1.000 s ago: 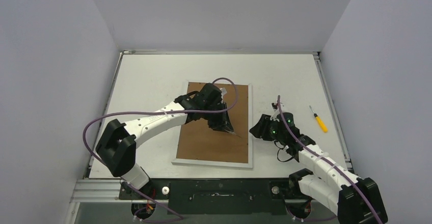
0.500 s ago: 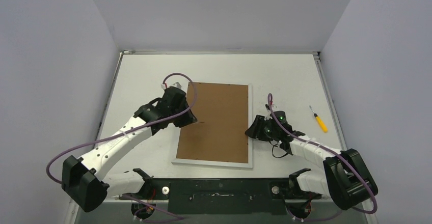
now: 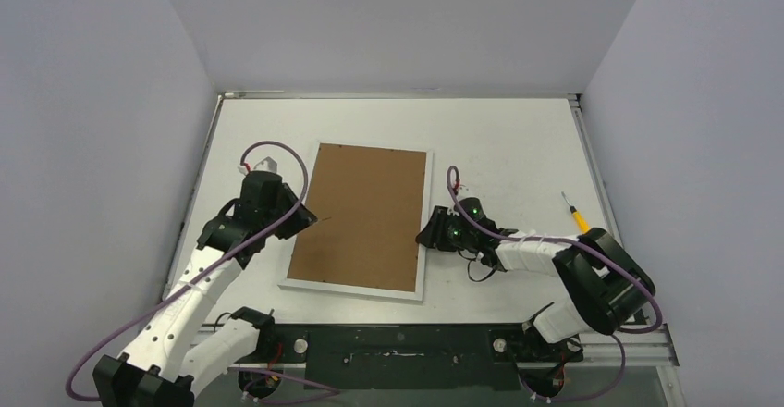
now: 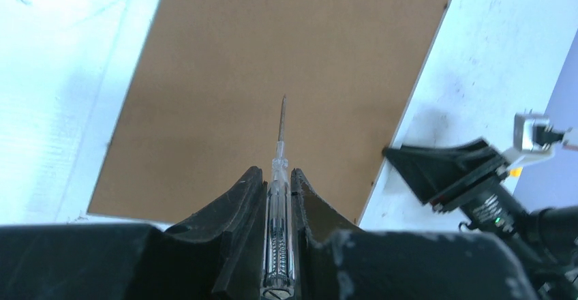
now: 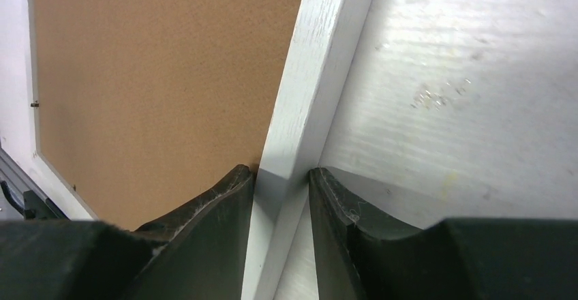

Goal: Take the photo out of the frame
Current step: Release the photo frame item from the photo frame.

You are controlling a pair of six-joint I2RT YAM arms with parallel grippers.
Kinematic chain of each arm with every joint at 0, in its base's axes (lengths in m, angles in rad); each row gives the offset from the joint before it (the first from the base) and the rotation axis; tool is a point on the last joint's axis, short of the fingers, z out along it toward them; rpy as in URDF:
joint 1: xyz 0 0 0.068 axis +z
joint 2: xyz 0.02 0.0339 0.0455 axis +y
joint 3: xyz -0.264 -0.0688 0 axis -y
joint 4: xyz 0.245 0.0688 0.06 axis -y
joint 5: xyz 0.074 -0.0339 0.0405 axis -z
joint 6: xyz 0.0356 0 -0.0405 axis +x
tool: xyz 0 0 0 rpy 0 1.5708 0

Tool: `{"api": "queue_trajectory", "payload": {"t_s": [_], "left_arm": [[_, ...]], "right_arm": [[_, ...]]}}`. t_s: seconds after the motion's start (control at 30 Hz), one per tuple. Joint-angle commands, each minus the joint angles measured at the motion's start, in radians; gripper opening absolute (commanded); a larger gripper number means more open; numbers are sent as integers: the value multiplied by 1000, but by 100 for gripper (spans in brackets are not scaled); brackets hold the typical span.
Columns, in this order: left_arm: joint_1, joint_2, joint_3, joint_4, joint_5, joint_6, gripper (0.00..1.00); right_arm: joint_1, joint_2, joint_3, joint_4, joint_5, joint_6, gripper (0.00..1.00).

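At the left of the overhead view, the left gripper [image 3: 301, 219] is closed on a slim screwdriver with a clear plastic handle [image 4: 280, 201]. Its thin metal shaft points right, out over the left long edge of the large rectangular picture frame [image 3: 362, 205]. The frame lies face down at the centre of the picture, its brown fibreboard back up. Its long axis runs from the bottom of the picture to the top, leaning slightly right. The thin dark photo is not visible; it is presumably under that back, so it lies to the right of the left gripper's tool tip.

On the frame's right long edge, the right gripper [image 3: 428, 236] straddles the narrow white border [image 5: 324, 68], one finger on each side, and appears to pinch it. Both arms are at the frame, but only the left one carries a tool. Farther right, a small yellow-handled screwdriver [image 3: 581, 219] lies well apart on the white table.
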Motion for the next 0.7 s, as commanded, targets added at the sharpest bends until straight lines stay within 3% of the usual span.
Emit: {"api": "queue_trajectory", "payload": {"t_s": [0.0,0.13,0.2,0.43,0.57,0.67], "left_arm": [[43,-60,-41,102,168,100,0],[44,-22,3,76,247,169,0],[42,2,10,87,289,174,0],[-72,71,-8,211,357,75,0],[-183,205,34,240,403,82,0],[-198,299,63,245,485,113,0]], "right_arm": [[18,60,79,124,1,26,37],[-22,51,89,119,-11,12,56],[-58,41,86,112,-28,-4,60],[-149,27,79,103,-128,-84,57],[-176,56,50,204,-231,-93,50],[-201,94,32,298,-308,-78,49]]}}
